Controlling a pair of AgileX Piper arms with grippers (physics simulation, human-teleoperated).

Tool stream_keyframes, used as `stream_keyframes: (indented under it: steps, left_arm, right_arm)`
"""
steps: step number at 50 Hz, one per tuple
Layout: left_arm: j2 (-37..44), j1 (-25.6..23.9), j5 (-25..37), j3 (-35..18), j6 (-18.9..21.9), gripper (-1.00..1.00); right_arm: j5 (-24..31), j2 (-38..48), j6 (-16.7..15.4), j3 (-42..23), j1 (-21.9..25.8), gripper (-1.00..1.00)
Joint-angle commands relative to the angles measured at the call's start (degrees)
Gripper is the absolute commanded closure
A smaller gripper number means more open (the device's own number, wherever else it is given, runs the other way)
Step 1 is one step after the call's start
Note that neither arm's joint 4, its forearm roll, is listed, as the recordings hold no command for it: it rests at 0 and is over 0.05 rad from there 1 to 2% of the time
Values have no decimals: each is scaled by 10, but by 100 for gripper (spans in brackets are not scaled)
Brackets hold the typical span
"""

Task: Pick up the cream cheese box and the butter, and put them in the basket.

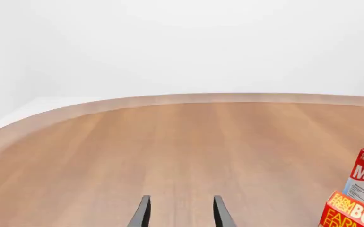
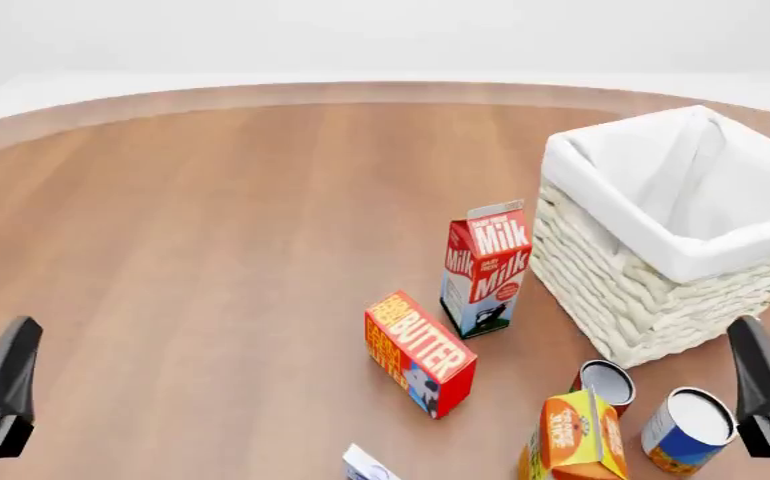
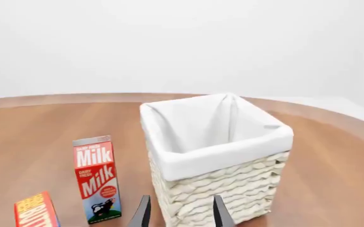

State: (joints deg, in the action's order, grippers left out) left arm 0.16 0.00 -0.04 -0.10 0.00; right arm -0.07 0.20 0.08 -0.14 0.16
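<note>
The butter (image 2: 420, 353) lies on its long side on the wooden table (image 2: 212, 230), a red oblong box with orange panels and big white "BUTTER" lettering along its top; its nearer end is blue. From the middle of the table it sits at about 5 o'clock, angled so its length runs from 10 to 4 o'clock. Just beyond it, toward 1 o'clock, stands the milk carton (image 2: 485, 270), upright, red and white with a gabled top.

The basket (image 2: 625, 290) stands at about 3 o'clock from the table's middle, just beside the milk carton: a square, cream-white woven thing with a white cloth liner folded over its rim.

Of the cream cheese box (image 2: 369, 466) only a white corner shows at the near edge, at 6 o'clock, too little to say more about it. To its right, toward 4 o'clock, an orange juice carton (image 2: 575, 434) stands to the left of two tins, one grey-topped (image 2: 605, 383), one blue-sided (image 2: 687, 428).

The left gripper (image 1: 178, 213) hangs over bare wood at the near left, its two dark fingers parted with nothing between them. The right gripper (image 3: 180, 211) hangs at the near right, facing the basket's woven wall, fingers likewise spread apart and holding nothing.
</note>
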Motion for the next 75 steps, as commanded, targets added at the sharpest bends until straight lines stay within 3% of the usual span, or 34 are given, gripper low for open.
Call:
stream_keyframes:
  steps: [1, 6, 10, 13, 16, 21, 27, 28, 30, 32, 34, 36, 38, 40, 43, 49, 57, 66, 75]
  left_arm:
    - [3, 0, -1, -1, 0, -100]
    - [3, 0, -1, -1, 0, -100]
    - [3, 0, -1, -1, 0, -100]
    - [3, 0, -1, -1, 0, -100]
    - [3, 0, -1, -1, 0, -100]
    - [3, 0, -1, -1, 0, -100]
    - [3, 0, -1, -1, 0, -100]
    - [3, 0, -1, -1, 0, -100]
    - [3, 0, -1, -1, 0, -100]
    - [3, 0, -1, -1, 0, -100]
    - [3, 0, -1, -1, 0, -100]
    - [3, 0, -1, -1, 0, -100]
    - [3, 0, -1, -1, 0, -100]
    - [3, 0, -1, -1, 0, -100]
    - [3, 0, -1, -1, 0, -100]
    - [3, 0, -1, -1, 0, -100]
    - [3, 0, -1, -1, 0, -100]
    - [3, 0, -1, -1, 0, -100]
    - [3, 0, -1, -1, 0, -100]
  right_arm:
    - [-4, 14, 4, -5, 9, -100]
    - [41, 15, 6, -60, 27, -100]
    - [55, 40, -13, -97, 53, -100]
    - [76, 94, -21, -169, 87, -100]
    - [79, 125, -37, -190, 100, -100]
    - [147, 200, -43, -304, 154, -100]
    - [188, 247, -55, -368, 188, -100]
    - [196, 261, -51, -381, 197, -100]
    - [214, 300, -9, -408, 212, -100]
    - [220, 316, -20, -420, 222, -100]
    - [237, 373, 67, -446, 244, -100]
    - [237, 371, 12, -467, 243, -100]
    - [240, 396, 33, -483, 260, -100]
    - [244, 407, 1, -503, 265, -100]
    - [263, 460, -22, -559, 286, -100]
    - [277, 502, -64, -601, 301, -100]
    - [285, 552, -80, -604, 325, -100]
    - [322, 587, -142, -663, 348, -100]
    - [350, 625, -128, -692, 357, -100]
